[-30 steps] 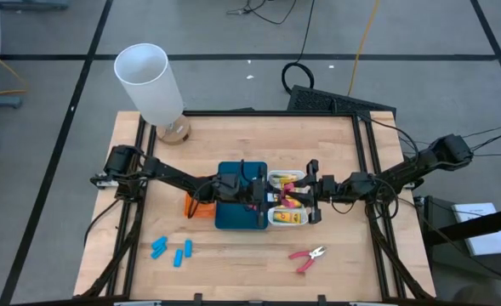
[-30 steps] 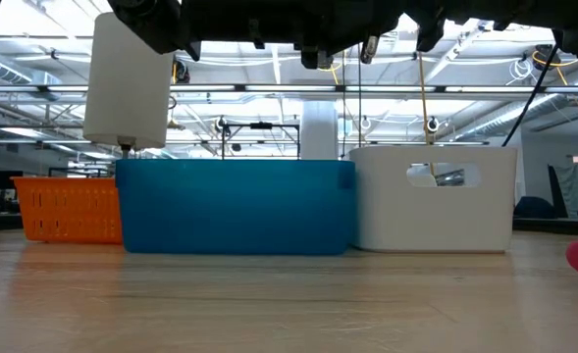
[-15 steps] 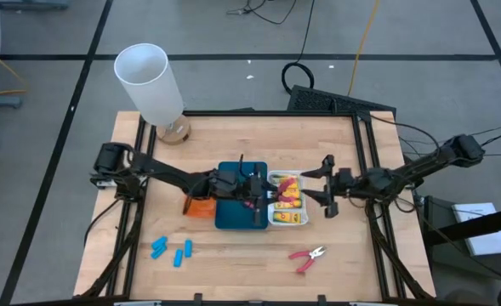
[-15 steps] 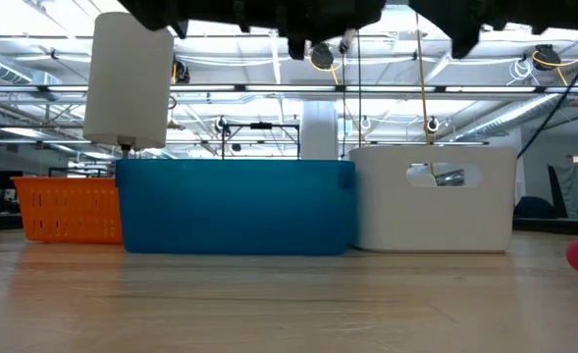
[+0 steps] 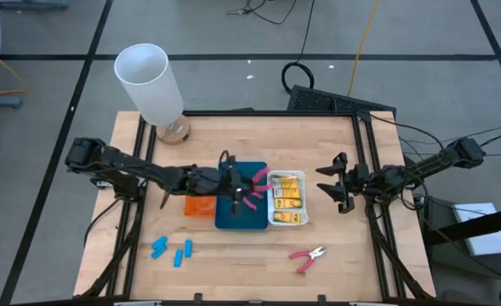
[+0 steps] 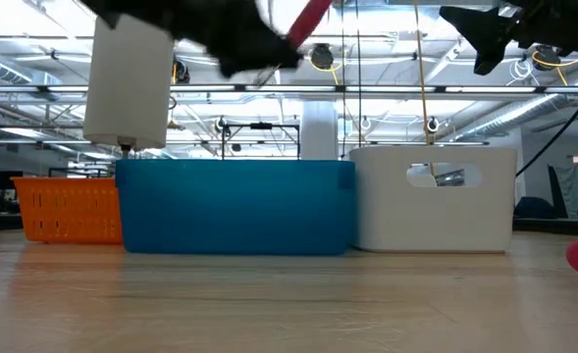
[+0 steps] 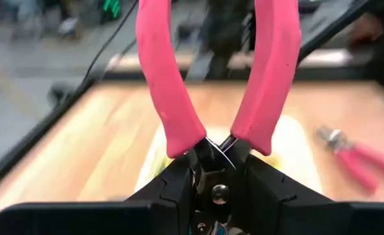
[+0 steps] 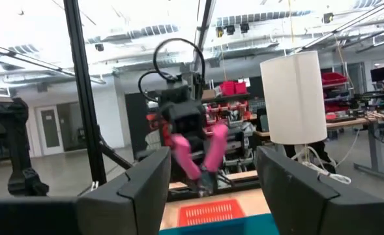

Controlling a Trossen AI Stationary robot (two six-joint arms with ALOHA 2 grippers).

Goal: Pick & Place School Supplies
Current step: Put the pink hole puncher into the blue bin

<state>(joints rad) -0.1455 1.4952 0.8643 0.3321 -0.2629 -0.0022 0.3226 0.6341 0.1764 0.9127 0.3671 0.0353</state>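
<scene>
1. Your left gripper (image 5: 233, 189) hung over the blue tray (image 5: 241, 217), its fingers pinching a pair of pink-handled pliers (image 5: 254, 189) by the metal head, with the handles pointing up and out toward the white tray (image 5: 287, 219).
2. In the left wrist view those pliers (image 7: 211, 72) sat clamped at the pivot, both handles splayed above the fingers, well clear of the surface (image 5: 335, 246).
3. Your right gripper (image 5: 339, 183) hovered beside the white tray on its outer side, fingers spread and holding nothing.
4. The yellow packets (image 5: 286, 194) lay in the white tray; a second pair of pliers (image 5: 307, 257) lay loose on the surface in front of it, and four blue pieces (image 5: 172, 250) lay near the front left.
5. I judged this the carry step: pliers picked, not yet placed.
6. The next move called for lowering the pliers into a tray, then spreading the fingers only once the handles cleared the rim.
</scene>
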